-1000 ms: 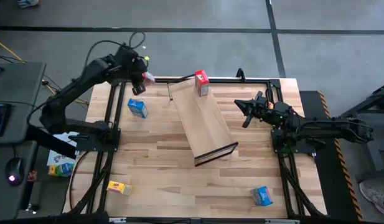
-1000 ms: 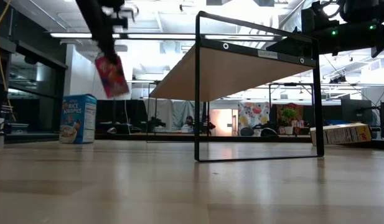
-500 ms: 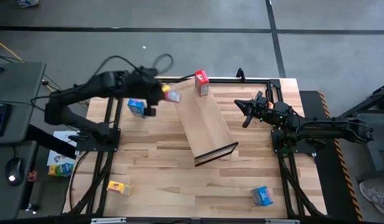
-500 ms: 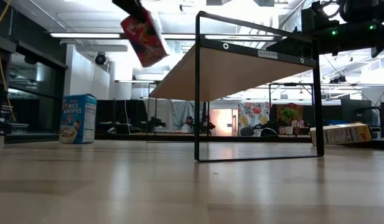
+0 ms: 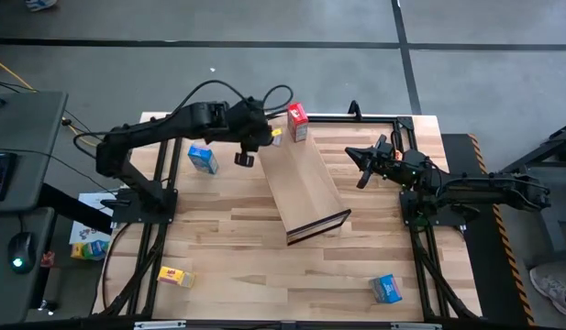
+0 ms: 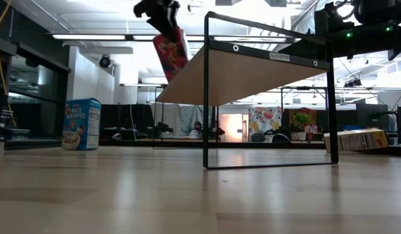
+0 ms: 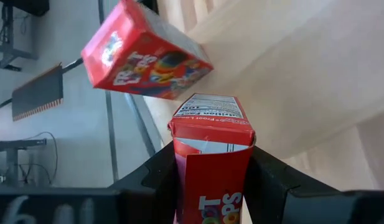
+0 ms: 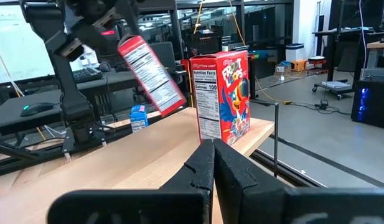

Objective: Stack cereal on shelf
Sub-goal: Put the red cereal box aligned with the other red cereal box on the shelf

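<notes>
Left pincer (image 7: 211, 180): you have it clamped on a red Froot Loops box (image 7: 211, 165), tilted above the shelf's (image 5: 301, 179) far end.
Second red box (image 8: 221, 94): standing upright on that end, near yours, apart.
Right pincer (image 8: 211, 163): closed, empty, beside the shelf.
Blue Rice Krispies box (image 6: 82, 123): on your desk (image 5: 227, 247).

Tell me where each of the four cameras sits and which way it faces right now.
High view: overhead, straight down; both arms, shelf.
Low view: tabletop height, level under the shelf; left gripper above.
Left wrist view: past its fingers, clamped on a held red box, toward a standing red box.
Right wrist view: past the shut right gripper, across the shelf.
Both wrist views share both red boxes.
</notes>
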You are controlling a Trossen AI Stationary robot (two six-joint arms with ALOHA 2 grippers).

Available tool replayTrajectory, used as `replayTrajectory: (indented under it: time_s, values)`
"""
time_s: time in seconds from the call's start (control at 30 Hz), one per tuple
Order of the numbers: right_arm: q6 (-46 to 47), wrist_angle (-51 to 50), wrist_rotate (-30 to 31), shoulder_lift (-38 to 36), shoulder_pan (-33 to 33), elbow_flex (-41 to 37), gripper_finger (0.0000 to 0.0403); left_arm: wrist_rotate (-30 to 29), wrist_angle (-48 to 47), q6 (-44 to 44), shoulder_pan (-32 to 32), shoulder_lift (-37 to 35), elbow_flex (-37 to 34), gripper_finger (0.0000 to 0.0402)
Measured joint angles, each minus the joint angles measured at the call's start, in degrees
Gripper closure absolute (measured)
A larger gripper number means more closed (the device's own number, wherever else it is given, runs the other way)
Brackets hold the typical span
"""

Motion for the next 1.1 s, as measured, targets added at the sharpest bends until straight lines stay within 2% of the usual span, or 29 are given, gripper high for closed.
replayTrajectory:
  time_s: [0.43,0.9,1.1]
  values:
    - [0.00,0.07,-0.02,0.00,-0.02,0.00,0.0403,8.09,-0.38,0.32,5.24,2.55,0.35,0.0265]
    - [0.15,0.92,-0.02,0.01,-0.01,0.00,0.0403,6.87,-0.14,2.42,5.22,2.75,0.35,0.0262]
    - [0.15,0.92,-0.02,0.00,-0.02,0.00,0.0403,4.06,-0.12,2.33,5.22,2.75,0.35,0.0221]
